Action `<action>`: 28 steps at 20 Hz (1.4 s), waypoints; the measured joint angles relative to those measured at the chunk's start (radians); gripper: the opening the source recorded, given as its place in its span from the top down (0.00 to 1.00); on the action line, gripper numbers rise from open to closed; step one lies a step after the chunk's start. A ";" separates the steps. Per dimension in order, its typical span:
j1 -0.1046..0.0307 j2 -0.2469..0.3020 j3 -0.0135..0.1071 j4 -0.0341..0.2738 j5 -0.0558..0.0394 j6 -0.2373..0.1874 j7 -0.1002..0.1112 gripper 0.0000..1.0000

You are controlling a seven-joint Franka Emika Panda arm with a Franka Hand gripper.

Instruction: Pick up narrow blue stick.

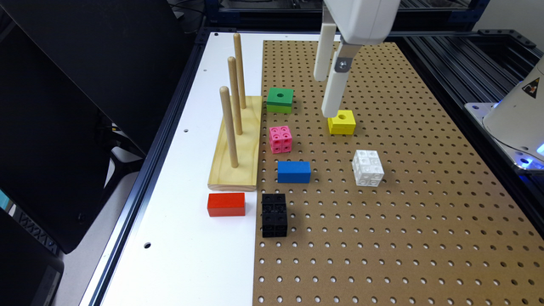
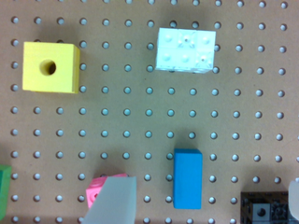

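Our gripper [image 2: 201, 205] hung open and empty; the narrow blue stick [image 2: 188, 178] lay flat between its fingers [image 2: 112, 201], well below. We judged descending off-centre might nudge the pink studded cube [image 2: 99, 190] beside one finger.

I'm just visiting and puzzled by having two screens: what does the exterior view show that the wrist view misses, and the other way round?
Exterior view alone: the red block, the wooden peg stand and the white board.

Wrist view alone: a straight-down look between the open claw's fingers.

Both: the narrow blue stick, the yellow, white, pink, green and black blocks, and the pegboard.
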 joint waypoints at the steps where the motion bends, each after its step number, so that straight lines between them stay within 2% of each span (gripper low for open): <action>1: 0.000 0.012 0.000 0.000 0.0000 0.011 0.000 0.00; 5: 0.000 0.050 0.000 0.000 0.0000 0.048 0.000 0.00; 12: 0.000 0.065 0.000 0.001 -0.0001 0.056 0.000 0.00; 18: 0.000 0.144 0.000 0.002 -0.0020 0.129 0.000 0.00; 23: 0.000 0.155 0.000 0.002 -0.0020 0.136 0.000 0.00; 28: 0.000 0.201 0.000 0.001 -0.0036 0.178 0.000 0.00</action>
